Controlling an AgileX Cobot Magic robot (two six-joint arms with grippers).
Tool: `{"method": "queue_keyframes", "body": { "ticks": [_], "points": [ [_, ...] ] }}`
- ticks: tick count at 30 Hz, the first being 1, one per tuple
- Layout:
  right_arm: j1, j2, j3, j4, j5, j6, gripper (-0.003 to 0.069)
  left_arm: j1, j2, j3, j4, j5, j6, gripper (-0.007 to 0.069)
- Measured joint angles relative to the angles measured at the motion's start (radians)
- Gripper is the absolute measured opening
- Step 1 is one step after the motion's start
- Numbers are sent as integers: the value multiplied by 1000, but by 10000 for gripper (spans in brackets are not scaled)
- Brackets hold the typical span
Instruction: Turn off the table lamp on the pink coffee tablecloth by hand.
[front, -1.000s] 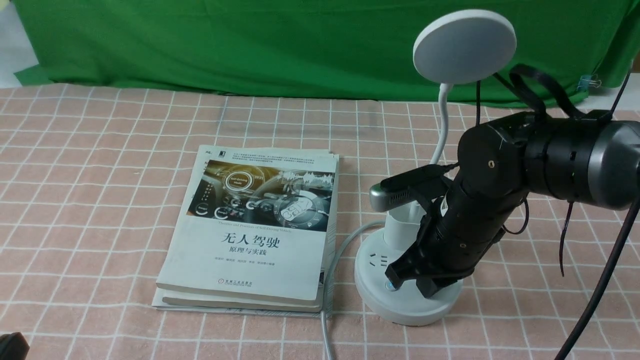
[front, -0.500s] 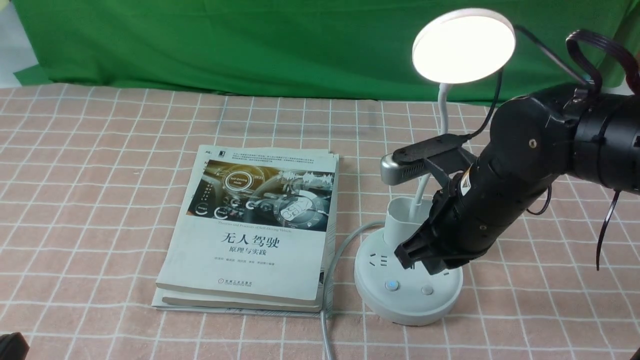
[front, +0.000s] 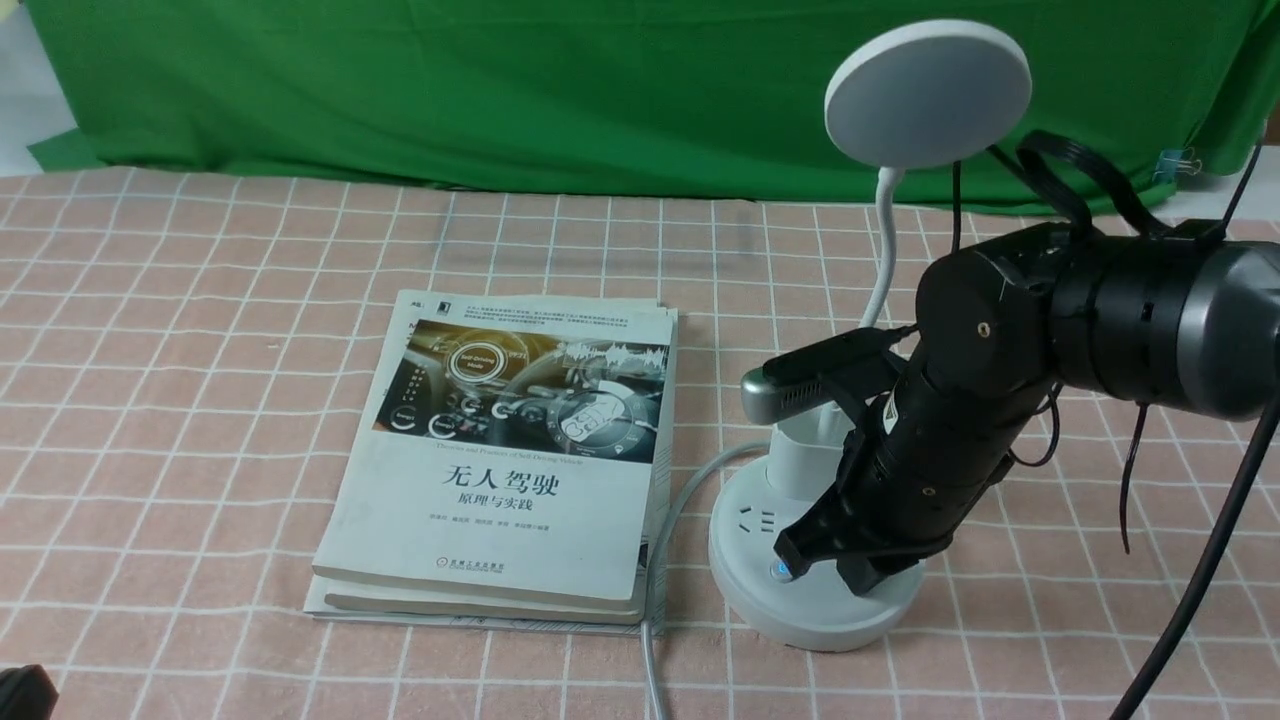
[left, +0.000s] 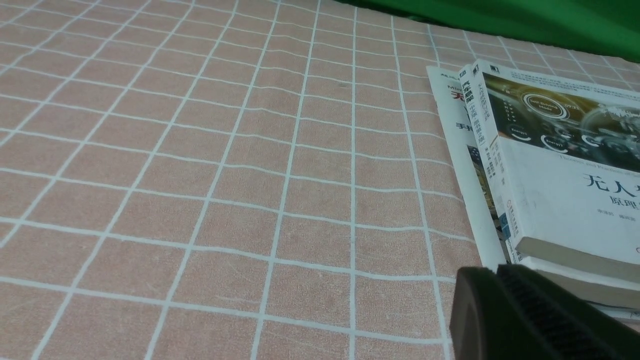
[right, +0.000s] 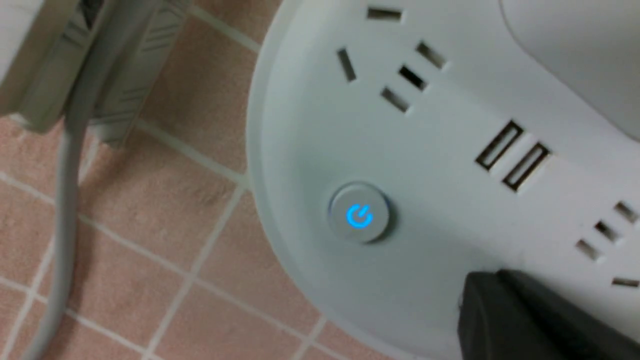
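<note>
The white table lamp stands on the pink coffee tablecloth (front: 200, 300) at the right. Its round disc head (front: 928, 93) is dark. Its round base (front: 815, 610) has a button with a blue power sign (front: 779, 571), also seen in the right wrist view (right: 359, 216). My right gripper (front: 862, 582) is shut and empty, its tip resting on the base beside that lit button, over the place of the second button, which is hidden. The tip also shows in the right wrist view (right: 492, 280). My left gripper (left: 500, 277) is shut and empty, held well above the cloth at the near left.
A stack of white books (front: 510, 450) lies left of the lamp, also seen in the left wrist view (left: 560, 165). The lamp's grey cable (front: 655, 620) runs between the books and the base to the near edge. A green backdrop cloth (front: 500, 90) hangs behind.
Half a second ago the right gripper was raised above the base and the lamp head was lit. Now the gripper is down on the base and the head is dark, as it was one second ago.
</note>
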Motion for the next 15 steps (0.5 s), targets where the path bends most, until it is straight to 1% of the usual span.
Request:
{"method": "queue_keyframes", "body": {
  "ticks": [8, 15],
  "points": [
    [0, -89, 7, 0, 26, 0, 41, 0, 0, 0, 0, 0, 0, 6],
    [0, -277, 49, 0, 85, 5, 41, 0, 0, 0, 0, 0, 0, 6]
  ]
}}
